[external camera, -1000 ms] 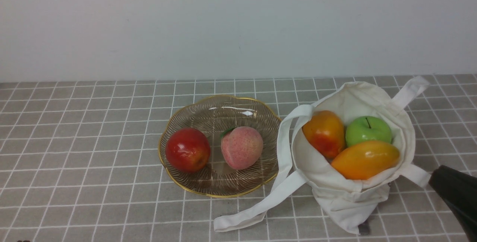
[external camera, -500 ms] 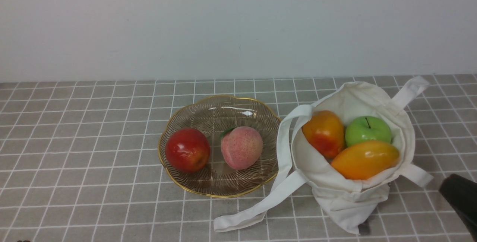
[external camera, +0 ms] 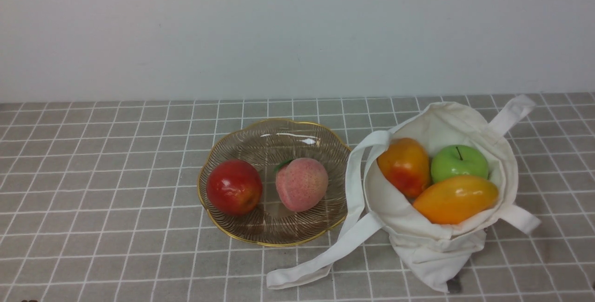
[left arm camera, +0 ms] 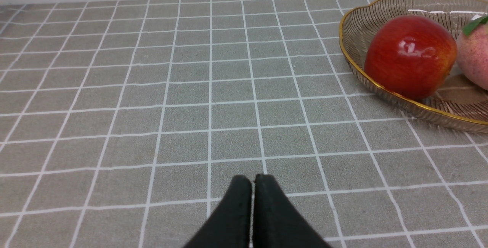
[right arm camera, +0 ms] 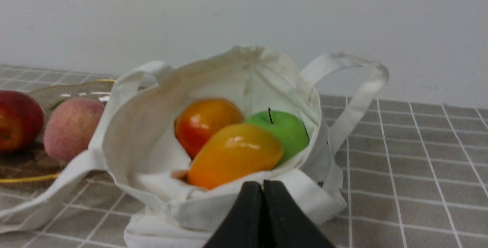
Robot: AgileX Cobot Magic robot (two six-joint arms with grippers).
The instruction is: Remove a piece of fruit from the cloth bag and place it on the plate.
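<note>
On my ribbed brownish glass plate [external camera: 274, 239]: speckled pale-pink peach [external camera: 301, 184] | off-white cloth bag [external camera: 437, 246] beside | left claw [left arm camera: 252, 181], right claw [right arm camera: 262, 187] closed, empty

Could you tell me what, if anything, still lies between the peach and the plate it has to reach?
Nothing does: the peach already rests in the plate, beside the red apple.

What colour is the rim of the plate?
Gold, wavy, around the plate of ribbed brownish glass; the front view shows it best.
</note>
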